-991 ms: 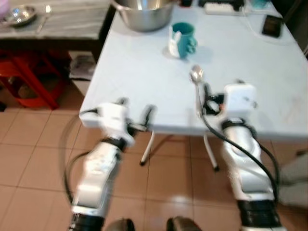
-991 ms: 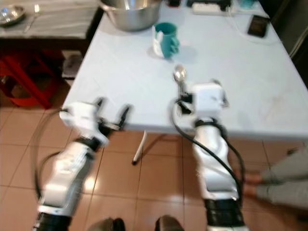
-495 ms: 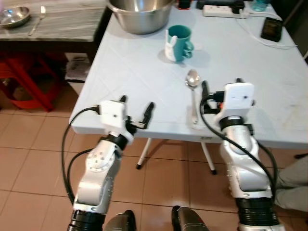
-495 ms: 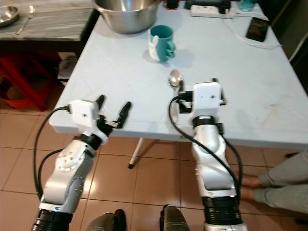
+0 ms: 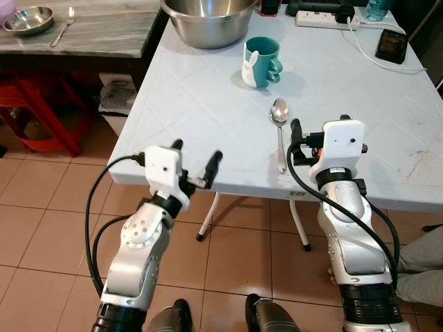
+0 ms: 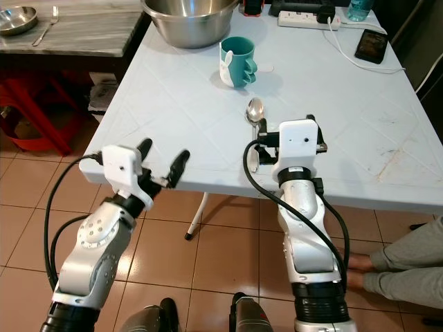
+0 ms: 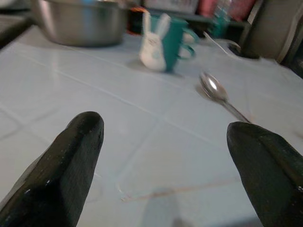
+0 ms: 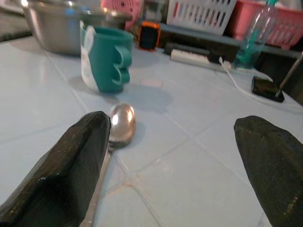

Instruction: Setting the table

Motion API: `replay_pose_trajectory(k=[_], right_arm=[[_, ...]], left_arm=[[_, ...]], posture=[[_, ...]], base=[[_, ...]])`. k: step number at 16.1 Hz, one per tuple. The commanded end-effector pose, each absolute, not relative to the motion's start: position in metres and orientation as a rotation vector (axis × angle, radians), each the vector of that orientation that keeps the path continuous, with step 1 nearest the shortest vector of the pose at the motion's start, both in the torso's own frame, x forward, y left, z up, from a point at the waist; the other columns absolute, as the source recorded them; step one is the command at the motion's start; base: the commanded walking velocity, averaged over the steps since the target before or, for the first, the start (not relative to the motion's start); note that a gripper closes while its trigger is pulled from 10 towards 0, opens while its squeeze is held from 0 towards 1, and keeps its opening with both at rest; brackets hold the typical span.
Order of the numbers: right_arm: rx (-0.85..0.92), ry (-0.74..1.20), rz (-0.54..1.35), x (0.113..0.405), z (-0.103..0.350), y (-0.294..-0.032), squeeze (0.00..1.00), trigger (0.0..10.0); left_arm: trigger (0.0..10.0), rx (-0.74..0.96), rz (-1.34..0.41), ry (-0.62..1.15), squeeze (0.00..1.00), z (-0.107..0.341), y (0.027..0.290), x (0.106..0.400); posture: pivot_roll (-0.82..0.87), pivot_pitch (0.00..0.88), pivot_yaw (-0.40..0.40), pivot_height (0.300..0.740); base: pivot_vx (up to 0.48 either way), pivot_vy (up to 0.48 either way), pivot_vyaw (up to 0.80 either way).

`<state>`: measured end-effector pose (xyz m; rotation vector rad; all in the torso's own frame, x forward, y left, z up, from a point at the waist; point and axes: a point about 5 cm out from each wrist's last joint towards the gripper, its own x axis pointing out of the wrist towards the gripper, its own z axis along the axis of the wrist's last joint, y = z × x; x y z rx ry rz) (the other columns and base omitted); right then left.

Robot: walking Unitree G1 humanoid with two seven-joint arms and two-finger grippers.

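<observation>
Shiny metal spoon & steel bowl; glossy teal mug; smooth matt white table.

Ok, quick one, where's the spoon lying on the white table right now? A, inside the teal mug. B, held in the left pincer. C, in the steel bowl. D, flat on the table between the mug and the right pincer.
D: the spoon lies flat on the table, its bowl end toward the mug, its handle running beside the open right pincer.
</observation>
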<state>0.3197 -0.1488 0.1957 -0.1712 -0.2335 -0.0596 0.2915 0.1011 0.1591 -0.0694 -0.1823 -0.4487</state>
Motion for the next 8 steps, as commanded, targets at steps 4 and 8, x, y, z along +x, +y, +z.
replay_pose_trajectory(k=[4, 8], right_arm=[[-0.111, -0.133, -0.062, 0.33, 0.186, -0.156, 0.0, 10.0], [-0.068, -0.074, -0.048, 0.34, 0.182, -0.151, 0.0, 10.0]], left_arm=[[10.0, 0.028, -0.543, -0.146, 0.0, 0.147, 0.112, 0.28], [10.0, 0.037, -0.558, -0.137, 0.0, 0.146, 0.113, 0.275]], posture=[[-0.13, 0.291, 0.005, 0.74], [-0.11, 0.309, 0.016, 0.74]], base=[[0.0, 0.0, 0.0], [0.0, 0.0, 0.0]])
